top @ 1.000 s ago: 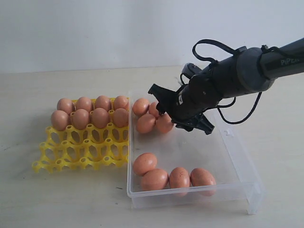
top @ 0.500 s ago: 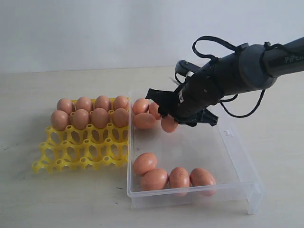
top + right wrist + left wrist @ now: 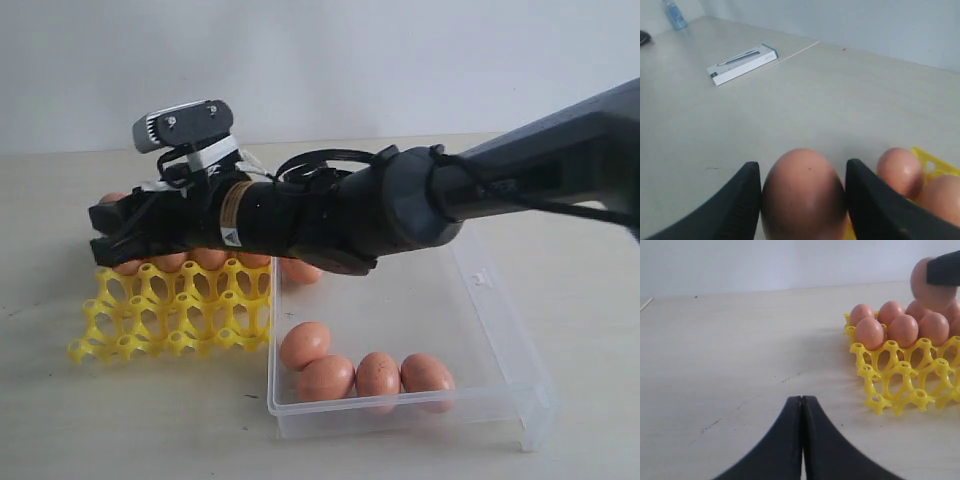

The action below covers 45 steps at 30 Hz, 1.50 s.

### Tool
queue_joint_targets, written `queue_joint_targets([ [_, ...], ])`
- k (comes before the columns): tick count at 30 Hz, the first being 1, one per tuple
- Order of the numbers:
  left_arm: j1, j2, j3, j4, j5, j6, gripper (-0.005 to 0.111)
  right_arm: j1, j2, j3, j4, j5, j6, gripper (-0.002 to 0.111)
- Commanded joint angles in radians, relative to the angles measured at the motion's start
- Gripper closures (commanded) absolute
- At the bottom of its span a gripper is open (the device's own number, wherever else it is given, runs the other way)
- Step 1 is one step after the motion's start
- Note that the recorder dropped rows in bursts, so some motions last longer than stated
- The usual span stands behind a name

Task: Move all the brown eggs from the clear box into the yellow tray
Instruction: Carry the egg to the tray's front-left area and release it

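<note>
Left gripper (image 3: 801,406): clenched on nothing, its two black fingers pressed flat together. It hangs low over the bare table (image 3: 715,365), left of the tray and apart from it.

Yellow tray (image 3: 170,312): glossy, hard plastic, an open lattice of round cups with pegged posts. It sits just left of the box. The two near rows are bare.

Seated eggs (image 3: 903,330): smooth, matte orange-brown ovals filling the far rows, packed so closely they touch.

Right gripper (image 3: 112,233): reaches across from the right and hovers above the tray's far-left part, grasping one egg.

Held egg (image 3: 802,192): pinched at its widest part between two curved black fingers (image 3: 742,200), faintly speckled, raised above the seated eggs.

Clear box (image 3: 505,335): thin transparent walls and a slick floor, lying right of the tray.

Loose eggs (image 3: 365,372): four lie along the near wall, and one more shows at the far-left corner under the arm.

Risk, placement: the egg seems to hang over filled cups. Lowered there, shell would strike shell and could crack.

Risk, grip: the smooth, rounded shell could slip from hard pads, while a tighter squeeze might break it.

Risk, tray: the light lattice may shift if the fingers catch a peg.
</note>
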Motion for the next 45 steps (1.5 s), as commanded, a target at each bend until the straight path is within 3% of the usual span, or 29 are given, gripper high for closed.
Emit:
queue_joint_targets([
  [1,-0.005,-0.002,-0.004,-0.004,-0.009,0.0,0.107,0.023,0.065,-0.075,-0.045,-0.023,-0.01,0.108],
  [21,-0.005,-0.002,-0.004,-0.004,-0.009,0.0,0.107,0.023,0.232,-0.223,-0.054,0.005,-0.036,0.107],
  [25,-0.005,-0.002,-0.004,-0.004,-0.009,0.0,0.107,0.023,0.237,-0.223,-0.054,0.022,-0.036,0.098],
  [33,-0.005,-0.002,-0.004,-0.004,-0.009,0.0,0.107,0.023,0.247,-0.223,-0.05,0.032,-0.036,0.057],
  [36,-0.005,-0.002,-0.004,-0.004,-0.009,0.0,0.107,0.023,0.247,-0.223,-0.046,0.032,-0.036,0.052],
  [45,-0.005,-0.002,-0.004,-0.004,-0.009,0.0,0.107,0.023,0.175,-0.223,-0.065,0.095,0.012,0.052],
])
